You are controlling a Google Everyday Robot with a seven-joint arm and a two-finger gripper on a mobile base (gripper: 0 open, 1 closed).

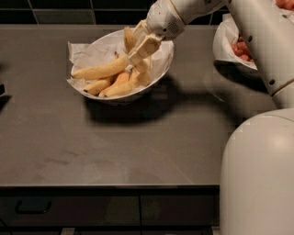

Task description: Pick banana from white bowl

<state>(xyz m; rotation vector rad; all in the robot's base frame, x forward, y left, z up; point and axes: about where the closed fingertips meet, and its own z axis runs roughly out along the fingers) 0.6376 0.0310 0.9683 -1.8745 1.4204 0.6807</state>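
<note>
gripper (136,56): cream-beige, just above the white bowl (161,64), right over the fruit
white bowl: plain white, no pattern
paper liner (79,49): white, crinkled
banana (126,87): ripe yellow, warmer orange tint on the shaded side
longest banana (98,71): paler yellow
arm (262,41): off-white, thin tan seam lines
robot body (257,183): off-white, plain
table (115,147): dark grey-brown, faint smudges
strawberries (241,49): red, on white paper
wall tiles (69,5): black, lighter grout lines
cabinet front (92,211): near-black
</note>
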